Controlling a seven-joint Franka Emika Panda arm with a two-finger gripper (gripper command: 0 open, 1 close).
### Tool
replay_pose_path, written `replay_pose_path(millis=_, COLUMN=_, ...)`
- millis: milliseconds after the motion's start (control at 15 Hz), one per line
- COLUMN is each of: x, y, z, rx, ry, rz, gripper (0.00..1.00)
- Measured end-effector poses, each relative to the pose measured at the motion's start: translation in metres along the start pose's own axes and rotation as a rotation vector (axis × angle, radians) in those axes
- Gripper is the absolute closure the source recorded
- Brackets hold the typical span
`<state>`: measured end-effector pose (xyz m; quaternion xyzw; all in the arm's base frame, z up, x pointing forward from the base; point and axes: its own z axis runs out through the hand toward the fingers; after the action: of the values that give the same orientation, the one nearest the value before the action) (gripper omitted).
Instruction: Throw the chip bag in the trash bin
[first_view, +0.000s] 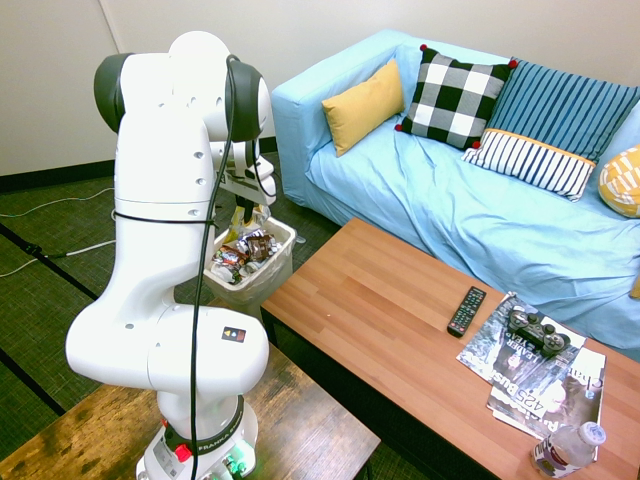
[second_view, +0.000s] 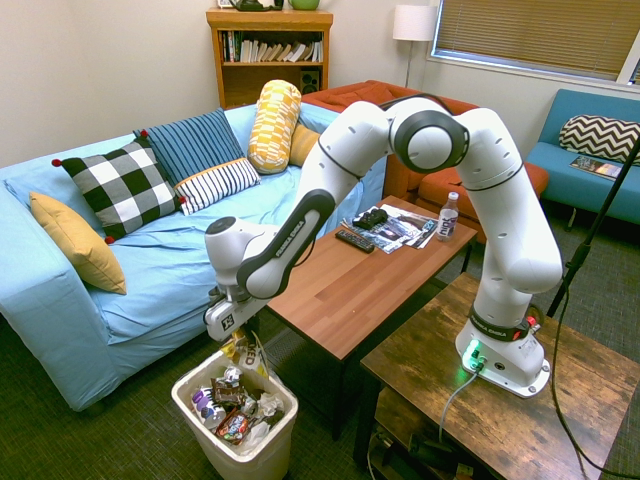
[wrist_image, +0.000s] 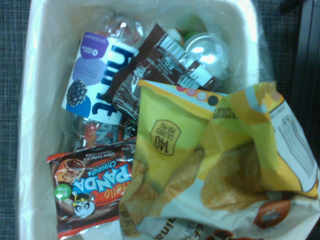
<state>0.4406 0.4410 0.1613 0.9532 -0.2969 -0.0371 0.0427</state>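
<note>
The claw (second_view: 240, 338) hangs right above the trash bin (second_view: 190, 398), closed on the chip bag (second_view: 243, 351), which dangles over the bin's opening, its lower edge near the rubbish inside. In the wrist view the chip bag (wrist_image: 215, 165) is crumpled and yellow, printed with chips, in front of a clear bottle (wrist_image: 100, 75), a dark brown wrapper (wrist_image: 160, 60) and a red chocolate panda wrapper (wrist_image: 90, 192) lying in the lined trash bin (wrist_image: 35, 125). The bin stands on the floor by the end of the wooden tabletop (second_view: 350, 290), near the blue sofa (second_view: 150, 270).
</note>
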Motion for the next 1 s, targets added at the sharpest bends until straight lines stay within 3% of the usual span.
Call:
replay_pose_path(millis=467, x=0.005, y=-0.006, z=0.031, rx=-0.008, ry=0.020, rz=-0.045, gripper=0.00)
replay_pose_path(millis=1000, x=0.007, y=-0.016, z=0.020, rx=0.022, ry=0.022, rz=-0.043, gripper=0.00)
